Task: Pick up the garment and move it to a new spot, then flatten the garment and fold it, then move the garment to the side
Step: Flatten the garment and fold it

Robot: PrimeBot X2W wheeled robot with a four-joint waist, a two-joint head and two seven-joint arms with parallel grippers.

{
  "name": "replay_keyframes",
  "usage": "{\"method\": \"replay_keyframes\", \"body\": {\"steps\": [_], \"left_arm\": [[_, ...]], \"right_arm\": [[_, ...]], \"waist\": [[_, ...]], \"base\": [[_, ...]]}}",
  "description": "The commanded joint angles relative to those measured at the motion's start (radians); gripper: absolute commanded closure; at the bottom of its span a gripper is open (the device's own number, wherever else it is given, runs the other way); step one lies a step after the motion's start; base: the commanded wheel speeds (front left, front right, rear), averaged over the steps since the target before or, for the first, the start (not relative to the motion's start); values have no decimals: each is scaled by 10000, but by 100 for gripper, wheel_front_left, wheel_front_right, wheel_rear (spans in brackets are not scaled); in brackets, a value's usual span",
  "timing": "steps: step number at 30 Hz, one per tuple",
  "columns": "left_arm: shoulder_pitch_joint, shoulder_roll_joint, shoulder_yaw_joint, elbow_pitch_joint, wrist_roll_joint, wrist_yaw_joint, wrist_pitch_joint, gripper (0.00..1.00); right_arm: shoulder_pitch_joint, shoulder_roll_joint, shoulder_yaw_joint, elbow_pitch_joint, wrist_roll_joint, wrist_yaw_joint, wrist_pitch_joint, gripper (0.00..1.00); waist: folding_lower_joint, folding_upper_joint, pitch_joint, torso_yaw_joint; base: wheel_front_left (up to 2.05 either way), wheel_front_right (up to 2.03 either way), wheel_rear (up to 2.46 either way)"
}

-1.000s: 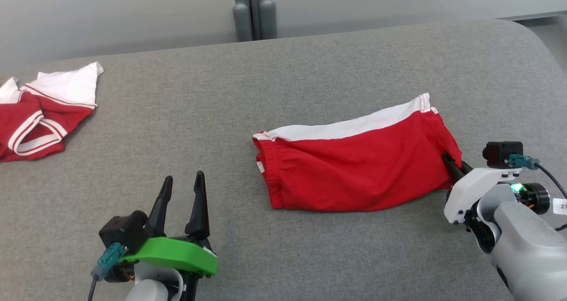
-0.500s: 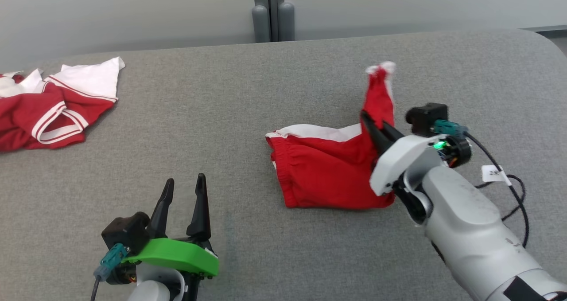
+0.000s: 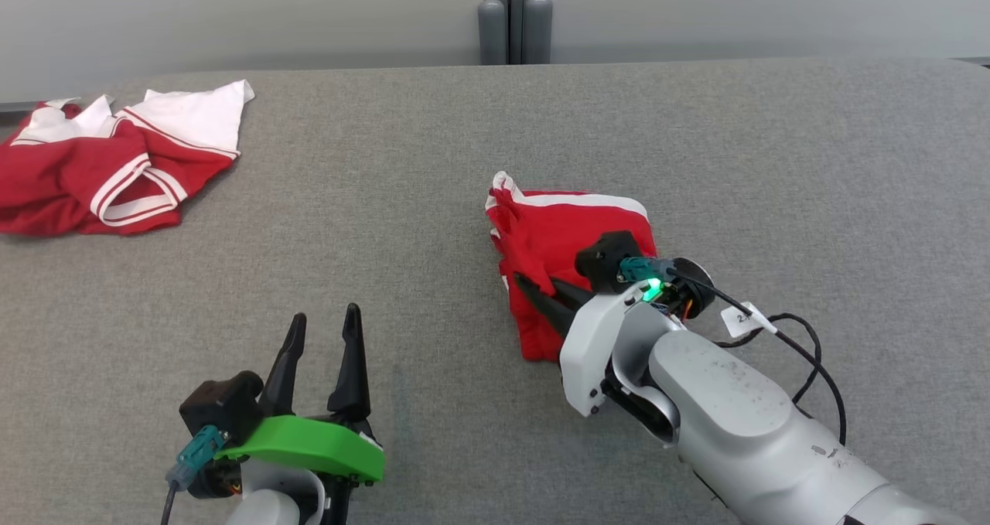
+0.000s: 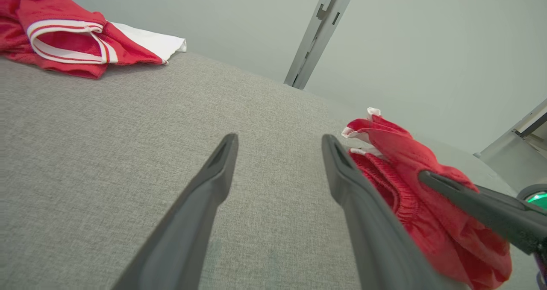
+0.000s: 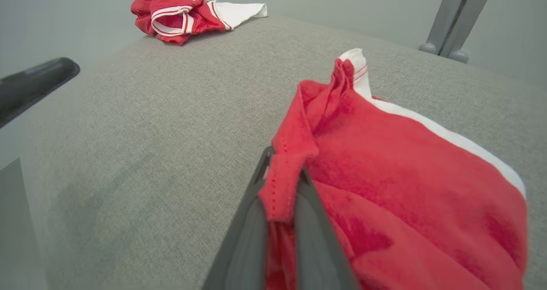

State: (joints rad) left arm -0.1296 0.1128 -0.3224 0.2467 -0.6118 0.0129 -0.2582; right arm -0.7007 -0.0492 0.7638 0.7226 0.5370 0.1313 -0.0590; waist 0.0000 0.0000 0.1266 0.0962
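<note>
The garment [image 3: 558, 227], red shorts with a white side band, lies doubled over itself mid-table, also seen as the garment [image 4: 401, 149] and the garment [image 5: 384, 174]. My right gripper [image 3: 523, 282] is shut on a red hem edge at the garment's near left side; in the right wrist view that gripper [image 5: 284, 167] pinches the fabric between both fingers. My left gripper [image 3: 325, 316] rests open and empty at the lower left, well left of the garment, and in its own view the left gripper [image 4: 280, 140] points over bare cloth-covered table.
A second red-and-white garment [image 3: 108, 169] lies crumpled at the far left back of the grey table [image 3: 371, 200]. A grey post [image 3: 514, 15] stands behind the far edge. The right arm's cable [image 3: 804, 347] loops over the table at right.
My right gripper has carried the garment's right end up and over to the left, laying it onto the left half. The head camera has shifted. The left gripper has moved slightly left over the table.
</note>
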Motion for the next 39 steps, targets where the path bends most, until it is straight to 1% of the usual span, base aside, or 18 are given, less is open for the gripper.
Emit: {"method": "replay_keyframes", "body": {"steps": [1, 4, 10, 11, 12, 13, 19, 23, 30, 36, 37, 38, 39], "left_arm": [[-15, -7, 67, 25, 28, -44, -78, 0], [23, -44, 116, 40, 47, -52, -66, 0], [76, -108, 151, 33, 93, -92, -74, 0], [88, -113, 158, 39, 101, -94, -75, 0], [103, -121, 166, 48, 115, -108, -76, 0], [112, -127, 167, 54, 125, -117, -76, 0], [140, -162, 172, 103, 175, -155, -70, 0], [213, -171, 195, 140, 200, -208, -70, 0], [323, -192, 266, 152, 298, -292, -61, 0], [414, -216, 291, 112, 393, -320, -60, 0], [413, -223, 299, 106, 416, -324, -62, 0], [401, -233, 290, 104, 439, -339, -60, 0], [393, -239, 293, 102, 436, -349, -62, 0]], "right_arm": [[169, -33, 101, 17, 55, -11, 47, 100], [158, -30, 305, 54, -40, -11, 133, 100], [329, -30, 394, -77, -120, -11, 292, 100], [376, -30, 401, -107, -129, -11, 288, 86], [436, -30, 389, -144, -164, -11, 269, 60], [468, -28, 392, -184, -190, -11, 225, 0], [762, -30, 106, -538, -248, -11, -256, 0], [877, -34, -346, -763, -400, -11, -616, 0], [1075, -175, -1708, -1018, -824, -11, -1123, 0], [1055, -226, -2546, -751, -1719, -11, -1046, 0], [1008, -255, -2616, -671, -1916, -11, -1032, 11], [936, -311, -2686, -537, -2176, -11, -1000, 41], [878, -338, -2703, -421, -2405, -11, -981, 62]], "waist": [[0, 0, 4, -8], [0, 0, -7, -62], [0, 0, -57, -196], [0, 0, -62, -217], [0, 0, -65, -240], [0, 0, -66, -254], [0, 0, -118, -311], [0, 0, -245, -332], [0, 0, -461, -353], [0, 0, -486, -219], [0, 0, -474, -181], [0, 0, -445, -114], [0, 0, -427, -66]], "base": [[0, 0, 0], [0, 0, 0], [0, 0, 0], [0, 0, 0], [0, 0, 0], [0, 0, 0], [0, 0, 0], [0, 0, 0], [0, 0, 0], [0, 0, 0], [0, 0, 0], [0, 0, 0], [0, 0, 0]]}}
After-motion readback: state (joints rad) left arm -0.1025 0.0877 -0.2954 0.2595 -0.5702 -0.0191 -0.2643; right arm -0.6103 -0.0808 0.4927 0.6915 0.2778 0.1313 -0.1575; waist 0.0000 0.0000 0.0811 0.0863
